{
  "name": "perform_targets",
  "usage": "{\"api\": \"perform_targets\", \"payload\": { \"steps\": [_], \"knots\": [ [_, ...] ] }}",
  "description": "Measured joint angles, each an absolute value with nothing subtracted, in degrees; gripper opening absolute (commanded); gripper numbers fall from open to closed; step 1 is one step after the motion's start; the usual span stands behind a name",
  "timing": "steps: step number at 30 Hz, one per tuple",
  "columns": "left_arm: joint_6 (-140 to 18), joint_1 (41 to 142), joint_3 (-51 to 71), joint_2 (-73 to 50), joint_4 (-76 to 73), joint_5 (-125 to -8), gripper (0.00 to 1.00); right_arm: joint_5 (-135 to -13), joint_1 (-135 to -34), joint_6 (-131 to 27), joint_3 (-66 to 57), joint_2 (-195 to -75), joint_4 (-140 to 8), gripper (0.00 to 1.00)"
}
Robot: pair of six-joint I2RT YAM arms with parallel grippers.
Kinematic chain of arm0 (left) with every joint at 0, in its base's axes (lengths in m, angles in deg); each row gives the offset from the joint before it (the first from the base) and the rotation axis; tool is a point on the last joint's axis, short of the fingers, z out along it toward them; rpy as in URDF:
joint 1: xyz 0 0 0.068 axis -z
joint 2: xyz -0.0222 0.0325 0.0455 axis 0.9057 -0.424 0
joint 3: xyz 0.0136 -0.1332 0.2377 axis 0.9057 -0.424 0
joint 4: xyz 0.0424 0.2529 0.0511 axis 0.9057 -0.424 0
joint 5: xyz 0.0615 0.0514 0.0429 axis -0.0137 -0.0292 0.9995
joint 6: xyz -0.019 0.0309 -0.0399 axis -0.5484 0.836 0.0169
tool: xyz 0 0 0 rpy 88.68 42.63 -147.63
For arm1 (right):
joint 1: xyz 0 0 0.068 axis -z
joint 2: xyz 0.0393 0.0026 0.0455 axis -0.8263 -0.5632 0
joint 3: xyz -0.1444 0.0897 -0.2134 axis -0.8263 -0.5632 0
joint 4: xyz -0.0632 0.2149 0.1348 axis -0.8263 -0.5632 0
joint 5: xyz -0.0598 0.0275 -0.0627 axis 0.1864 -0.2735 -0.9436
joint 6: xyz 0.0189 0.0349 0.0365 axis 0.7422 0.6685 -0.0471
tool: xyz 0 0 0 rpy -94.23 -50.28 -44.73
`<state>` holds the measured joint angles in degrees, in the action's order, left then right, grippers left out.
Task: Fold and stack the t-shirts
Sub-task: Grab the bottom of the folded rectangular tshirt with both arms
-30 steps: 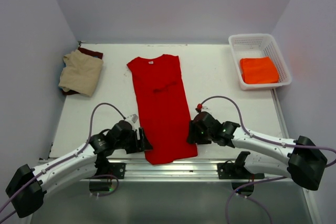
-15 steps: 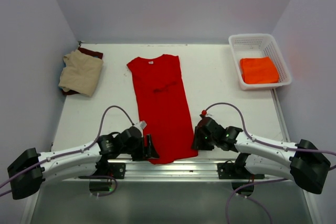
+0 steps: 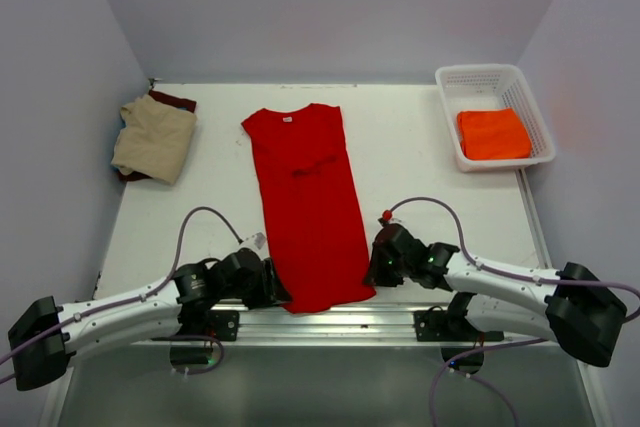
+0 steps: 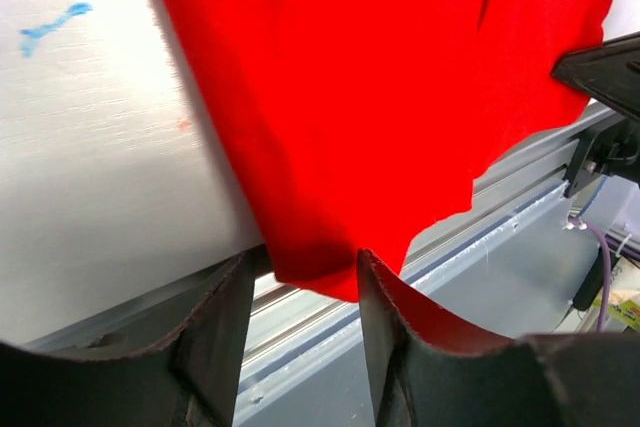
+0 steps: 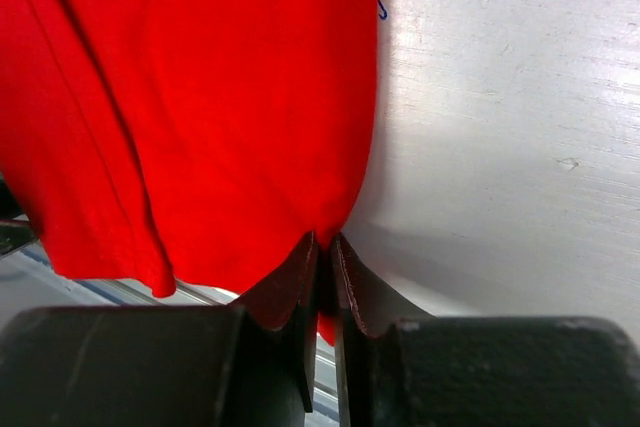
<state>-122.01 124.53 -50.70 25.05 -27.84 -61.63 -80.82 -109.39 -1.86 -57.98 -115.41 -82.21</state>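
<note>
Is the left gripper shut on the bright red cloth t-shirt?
No, the left gripper has its fingers apart, the bright red t-shirt hem between them.

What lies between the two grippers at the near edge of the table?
Only the bottom hem of the red t-shirt lies between the left gripper and the right gripper. The top view shows this best.

four t-shirts: one red t-shirt (image 3: 305, 202) mid-worktop reaching the near edge, one tan t-shirt (image 3: 155, 137) over one dark maroon t-shirt (image 3: 178, 101) at the far left corner, one orange t-shirt (image 3: 493, 133) at the far right corner. one white basket (image 3: 480, 73), same corner. two grippers: one left gripper (image 4: 300, 262), one right gripper (image 5: 322, 247). one worktop (image 3: 420, 167).
</note>
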Motion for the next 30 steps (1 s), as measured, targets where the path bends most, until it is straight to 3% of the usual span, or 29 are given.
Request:
{"api": "perform_targets", "payload": {
  "steps": [7,10,11,13,30],
  "knots": [
    [-122.86,125.45,-51.05,21.27,-22.73,-61.80,0.45,-80.82,-109.39,-1.34,-58.83,-111.36,-83.02,0.08],
    [-122.99,125.66,-51.35,21.05,-22.38,-61.50,0.29,-80.84,-109.39,-1.14,-59.03,-110.53,-83.39,0.00],
    [-123.10,125.73,-51.55,21.12,-22.40,-61.28,0.13,-80.84,-109.39,-1.08,-59.12,-110.44,-83.44,0.00],
    [-123.21,125.84,-51.99,21.38,-22.94,-60.64,0.00,-80.79,-109.39,-0.92,-59.16,-110.44,-83.59,0.00],
    [-120.68,126.23,-50.52,25.14,-28.45,-56.77,0.00,-80.62,-109.39,-2.71,-59.09,-110.53,-83.20,0.00]
  ]
}}
